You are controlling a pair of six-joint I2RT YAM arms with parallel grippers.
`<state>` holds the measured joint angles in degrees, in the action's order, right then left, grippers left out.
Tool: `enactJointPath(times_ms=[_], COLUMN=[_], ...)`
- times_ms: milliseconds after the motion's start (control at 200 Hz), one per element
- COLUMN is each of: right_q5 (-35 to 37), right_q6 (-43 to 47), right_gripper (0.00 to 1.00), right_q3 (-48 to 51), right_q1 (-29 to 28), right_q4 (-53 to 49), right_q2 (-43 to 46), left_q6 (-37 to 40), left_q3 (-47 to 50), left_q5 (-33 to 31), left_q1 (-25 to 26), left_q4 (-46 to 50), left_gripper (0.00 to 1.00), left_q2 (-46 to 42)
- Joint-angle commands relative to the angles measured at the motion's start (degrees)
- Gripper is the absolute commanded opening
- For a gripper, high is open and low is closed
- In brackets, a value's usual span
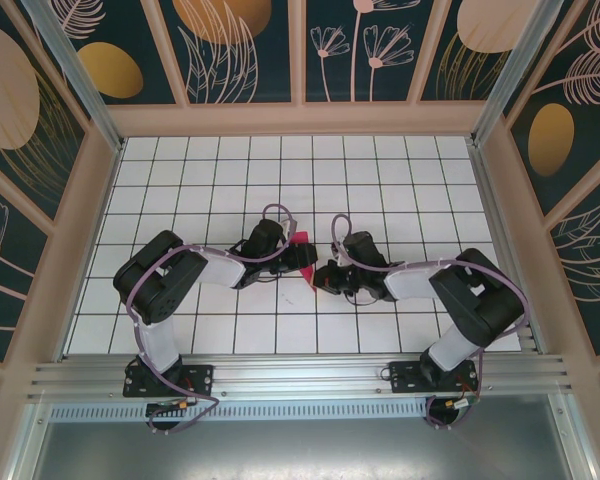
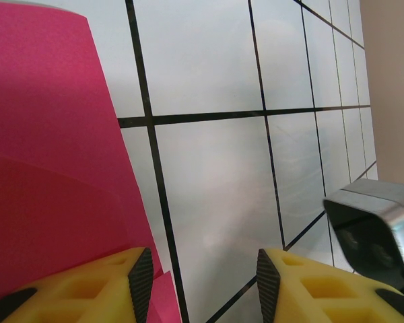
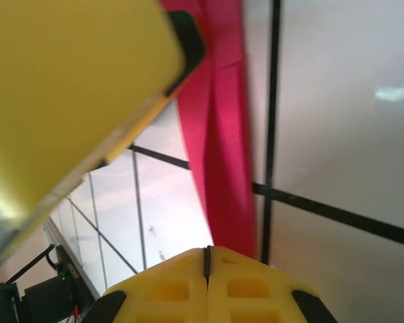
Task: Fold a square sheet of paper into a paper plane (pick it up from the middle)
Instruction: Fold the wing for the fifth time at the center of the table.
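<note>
Square sheet of paper (image 2: 47,168) sits mid-worktop (image 2: 209,202) between my two wrists, creased into a narrower layered strip; my read is that this is a fold-setting step. My left gripper (image 2: 203,279) stands apart, one finger (image 2: 94,286) overlapping the paper's edge, only bare worktop between the jaws; my right gripper (image 3: 205,264) is pressed together at the strip's end; can't tell if it pinches paper or just sits beside it. To do this well: treat right as the anchor and don't shift it; bring left squarely onto the flap; line the edge to the centre crease before pressing; go slow, since thin paper likely slides on this glossy surface.
</note>
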<state>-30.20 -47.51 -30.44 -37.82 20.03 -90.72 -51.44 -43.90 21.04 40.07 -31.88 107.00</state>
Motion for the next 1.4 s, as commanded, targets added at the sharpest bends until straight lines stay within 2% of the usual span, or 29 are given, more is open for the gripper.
enactJointPath(times_ms=[0, 110, 410, 560, 831, 1141, 1266, 1396], right_q5=[-2.5, -3.0, 4.7, 4.0, 0.3, 1.6, 2.8, 1.4], right_q6=[1.3, 1.3, 2.9, 2.4, 2.1, 3.2, 4.2, 4.0], right_gripper=[0.00, 0.00, 0.00, 0.00, 0.00, 0.00, 0.00, 0.00], right_q3=[-2.3, -3.2, -3.3, -1.9, -2.5, -0.8, -2.6, -4.9], right_q1=[0.0, -0.7, -0.8, -0.9, -1.1, -1.4, -1.4, -1.3], right_q4=[-3.8, -4.2, -12.3, -12.7, -12.6, -14.4, -17.1, -15.2], right_q2=[1.4, -0.8, -5.3, -7.3, -0.2, -5.9, -3.2, 0.9], left_q6=[1.2, 1.1, 1.4, 1.5, 1.6, 1.5, 1.6, 1.5], left_q3=[-0.2, -0.5, -0.7, -1.0, -1.2, -1.2, -1.2, -1.0], left_q5=[0.8, 0.9, 1.0, 1.1, 1.2, 1.3, 1.4, 1.4], left_q1=[0.3, 0.4, 0.3, 0.3, 0.4, 0.4, 0.4, 0.3], left_q4=[4.0, 4.0, 4.5, 4.8, 5.1, 5.0, 5.1, 4.9], left_gripper=[0.48, 0.48, 0.48, 0.48, 0.48, 0.48, 0.48, 0.48], left_q2=[2.0, 2.1, 2.2, 2.5, 2.5, 2.6, 2.6, 2.3])
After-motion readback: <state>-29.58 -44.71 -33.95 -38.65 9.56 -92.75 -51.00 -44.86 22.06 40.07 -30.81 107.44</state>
